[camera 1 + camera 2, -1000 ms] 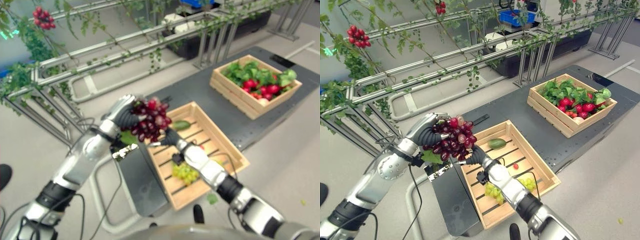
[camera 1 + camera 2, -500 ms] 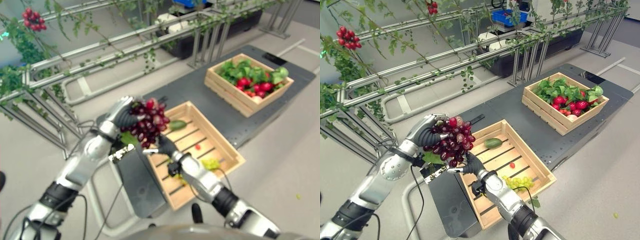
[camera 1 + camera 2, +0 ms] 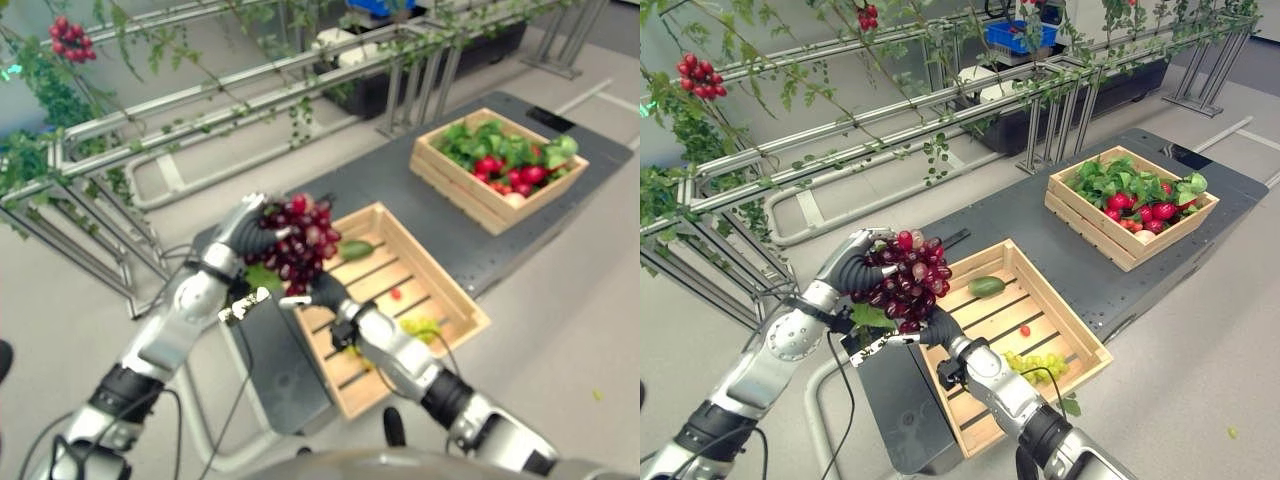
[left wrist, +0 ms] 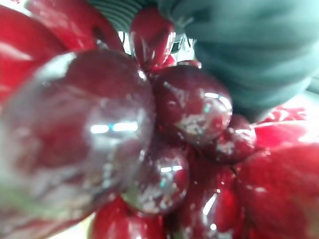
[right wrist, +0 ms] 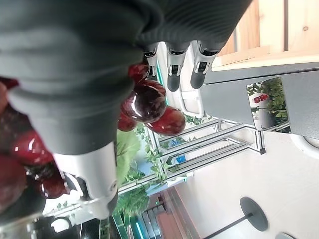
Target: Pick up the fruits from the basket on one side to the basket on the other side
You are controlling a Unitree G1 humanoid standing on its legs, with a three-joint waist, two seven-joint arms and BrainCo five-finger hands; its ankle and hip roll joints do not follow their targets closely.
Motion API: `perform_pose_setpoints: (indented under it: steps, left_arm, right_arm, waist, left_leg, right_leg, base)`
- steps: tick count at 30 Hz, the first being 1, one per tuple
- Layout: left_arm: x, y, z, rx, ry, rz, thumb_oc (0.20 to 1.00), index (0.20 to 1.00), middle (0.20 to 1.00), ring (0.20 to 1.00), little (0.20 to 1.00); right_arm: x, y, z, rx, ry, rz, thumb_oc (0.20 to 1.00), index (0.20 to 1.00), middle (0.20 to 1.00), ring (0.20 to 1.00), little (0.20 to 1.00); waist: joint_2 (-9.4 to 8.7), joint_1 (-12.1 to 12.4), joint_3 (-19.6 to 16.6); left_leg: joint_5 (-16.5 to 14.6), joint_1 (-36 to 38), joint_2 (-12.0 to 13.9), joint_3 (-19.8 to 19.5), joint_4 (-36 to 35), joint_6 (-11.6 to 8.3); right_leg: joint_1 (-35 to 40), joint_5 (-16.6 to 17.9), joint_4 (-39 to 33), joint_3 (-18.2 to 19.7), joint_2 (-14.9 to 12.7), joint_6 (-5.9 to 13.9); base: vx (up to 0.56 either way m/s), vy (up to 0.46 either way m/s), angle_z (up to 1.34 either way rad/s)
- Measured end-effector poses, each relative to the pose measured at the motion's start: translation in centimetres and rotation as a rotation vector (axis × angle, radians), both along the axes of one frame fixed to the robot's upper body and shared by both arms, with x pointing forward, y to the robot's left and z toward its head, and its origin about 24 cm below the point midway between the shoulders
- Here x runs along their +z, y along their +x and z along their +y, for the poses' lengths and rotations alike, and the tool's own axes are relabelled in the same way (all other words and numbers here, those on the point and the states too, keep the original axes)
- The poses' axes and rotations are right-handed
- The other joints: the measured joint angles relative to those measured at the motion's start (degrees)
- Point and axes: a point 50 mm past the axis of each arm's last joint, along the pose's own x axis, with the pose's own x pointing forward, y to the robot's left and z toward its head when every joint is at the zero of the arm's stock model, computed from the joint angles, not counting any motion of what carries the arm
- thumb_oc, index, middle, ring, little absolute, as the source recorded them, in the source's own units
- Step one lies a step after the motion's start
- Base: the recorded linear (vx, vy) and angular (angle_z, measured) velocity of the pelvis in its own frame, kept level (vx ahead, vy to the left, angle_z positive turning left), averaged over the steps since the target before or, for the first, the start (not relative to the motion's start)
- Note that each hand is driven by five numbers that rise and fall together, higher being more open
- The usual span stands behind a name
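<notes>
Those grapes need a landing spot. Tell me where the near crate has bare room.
The near crate has bare slats between the green fruit and the green grapes, apart from a small red fruit. The far crate is crowded with leaves and red fruit.

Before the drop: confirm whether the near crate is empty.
No. The near crate already holds green grapes, a green fruit and a small red one.

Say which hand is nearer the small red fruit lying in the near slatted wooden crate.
Right. The right hand sits over the crate's left edge; the left hand, holding dark red grapes, is farther from the red fruit.
</notes>
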Motion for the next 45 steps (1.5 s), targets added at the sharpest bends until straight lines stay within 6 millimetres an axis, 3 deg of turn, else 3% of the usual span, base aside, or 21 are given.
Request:
perform_pose_setpoints:
  steps: [14,21,30,31,45]
  left_arm:
    - [-0.8,-0.4,0.4,0.008,-0.06,0.051,0.2,0.2,0.2,0.2,0.2]
    - [-0.9,-0.4,0.1,-0.003,-0.115,0.068,0.2,0.2,0.2,0.2,0.2]
    - [-1.0,-0.4,0.1,-0.014,-0.153,0.087,0.2,0.2,0.2,0.2,0.2]
    - [-1.0,-0.4,0.0,-0.014,-0.156,0.087,0.2,0.2,0.2,0.2,0.2]
    - [-2.2,-1.1,0.2,-0.006,-0.21,0.143,0.2,0.2,0.2,0.2,0.2]
  right_arm:
    - [-0.5,-0.4,0.9,-0.008,0.255,0.233,1.0,1.0,1.0,1.0,1.0]
    - [-1.8,-0.6,1.1,-0.026,0.303,0.333,1.0,1.0,1.0,1.0,1.0]
    - [-2.1,-0.7,1.4,-0.043,0.365,0.395,1.0,1.0,1.0,1.0,1.0]
    - [-2.1,-0.7,1.4,-0.045,0.366,0.394,0.2,0.2,0.2,0.2,0.2]
    - [-1.9,-0.1,0.8,-0.099,0.366,0.374,0.2,0.2,0.2,0.2,0.2]
  waist:
    - [0.26,0.34,0.02]
    - [0.28,1.7,0.02]
    - [0.28,1.66,0.02]
    - [0.28,1.67,0.02]
    - [0.28,1.71,0.02]
  left_leg:
    - [0.0,0.08,0.01,0.0,-0.05,0.01]
    - [0.0,0.14,-0.05,-0.05,-0.05,0.01]
    - [0.02,0.23,-0.13,-0.05,-0.05,0.03]
    - [0.02,0.23,-0.13,-0.06,-0.05,0.03]
    - [0.02,0.22,-0.11,-0.33,-0.06,0.04]
  right_leg:
    - [0.02,-0.02,-0.01,-0.03,-0.02,-0.04]
    - [0.12,-0.02,0.0,-0.06,-0.07,-0.03]
    - [0.2,0.02,0.0,-0.1,-0.19,0.03]
    - [0.2,0.02,-0.01,-0.1,-0.19,0.02]
    - [0.24,0.01,-0.01,-0.18,-0.19,0.02]
  base:
    - [0.0,0.002,0.0]
    - [0.0,0.0,0.0]
    - [0.0,0.0,0.0]
    - [0.0,0.0,0.0]
    - [0.0,0.0,0.0]
